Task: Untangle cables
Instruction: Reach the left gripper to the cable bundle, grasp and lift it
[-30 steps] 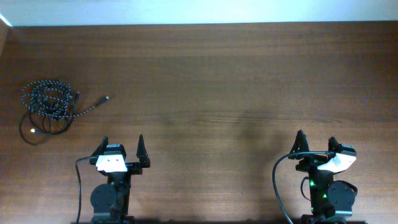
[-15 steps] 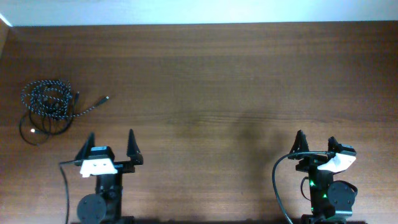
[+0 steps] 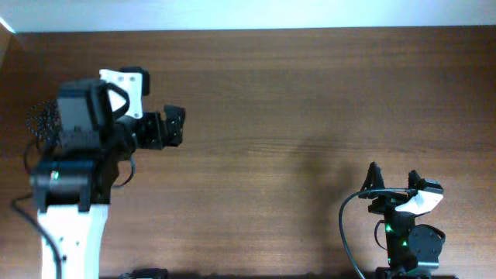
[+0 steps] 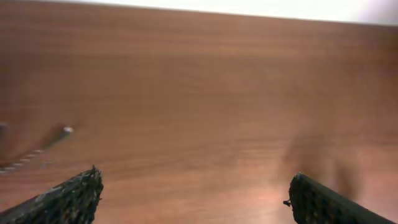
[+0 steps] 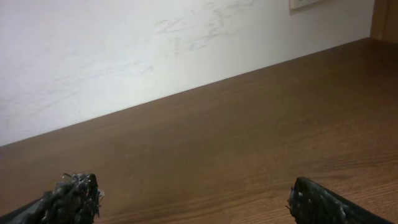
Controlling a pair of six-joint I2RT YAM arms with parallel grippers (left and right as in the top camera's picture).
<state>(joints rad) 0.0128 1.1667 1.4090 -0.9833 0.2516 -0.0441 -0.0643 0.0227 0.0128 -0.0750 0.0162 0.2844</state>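
The cables lie at the table's far left; only an edge of the black-and-white speckled coil (image 3: 44, 118) shows, the rest is hidden under my left arm. A small plug end (image 4: 65, 130) with a blurred cord trailing left shows in the left wrist view. My left gripper (image 3: 173, 126) is open and empty, raised above the table to the right of the coil; its fingers (image 4: 194, 196) stand wide apart over bare wood. My right gripper (image 3: 393, 178) is open and empty near the front right; its fingers (image 5: 196, 199) frame bare wood.
The wooden table (image 3: 310, 101) runs back to a white wall (image 5: 124, 50). Thicker black cords (image 3: 345, 232) run from the base of the left arm (image 3: 31, 225) and of the right arm.
My left arm has risen from its rest pose at the front and swung back and left, now covering most of the cable pile. The right arm has not moved.
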